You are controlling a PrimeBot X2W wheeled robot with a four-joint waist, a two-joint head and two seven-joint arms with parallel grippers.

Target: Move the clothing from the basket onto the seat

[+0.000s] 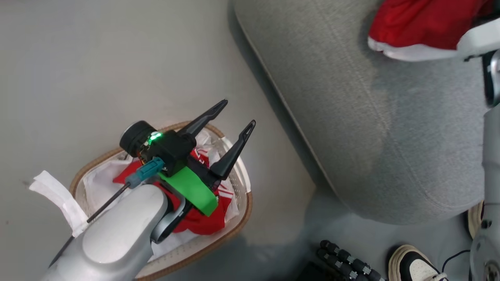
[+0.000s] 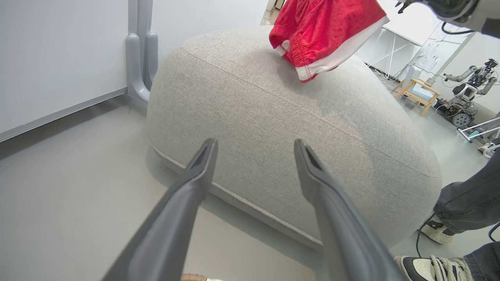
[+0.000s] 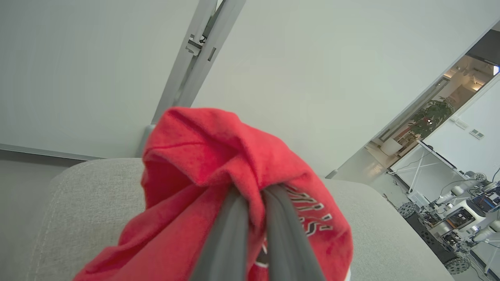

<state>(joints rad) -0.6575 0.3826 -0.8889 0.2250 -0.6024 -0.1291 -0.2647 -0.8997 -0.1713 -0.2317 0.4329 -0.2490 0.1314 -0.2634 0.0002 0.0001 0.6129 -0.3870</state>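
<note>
Red cloth shows both in the basket and above the seat. From the head, the left gripper (image 1: 239, 112) hangs over the basket (image 1: 241, 218), its forearm angled up, its two dark fingers spread wide and empty. The basket stands on the floor (image 1: 78, 58) just left of the seat (image 1: 351, 117). A red jersey (image 1: 201, 225) lies in it on the white cloth liner (image 1: 97, 183). Red shorts (image 1: 422, 23) show at the seat's far right, and a person's shoe (image 1: 410, 265) is near its front corner. In the left wrist view the parted fingers point at the seat's side. The shorts hang over its top; contact cannot be told. In the right wrist view the right gripper (image 3: 256, 193) has its fingers pressed together, pinching a bunch of the shorts above the seat.
</note>
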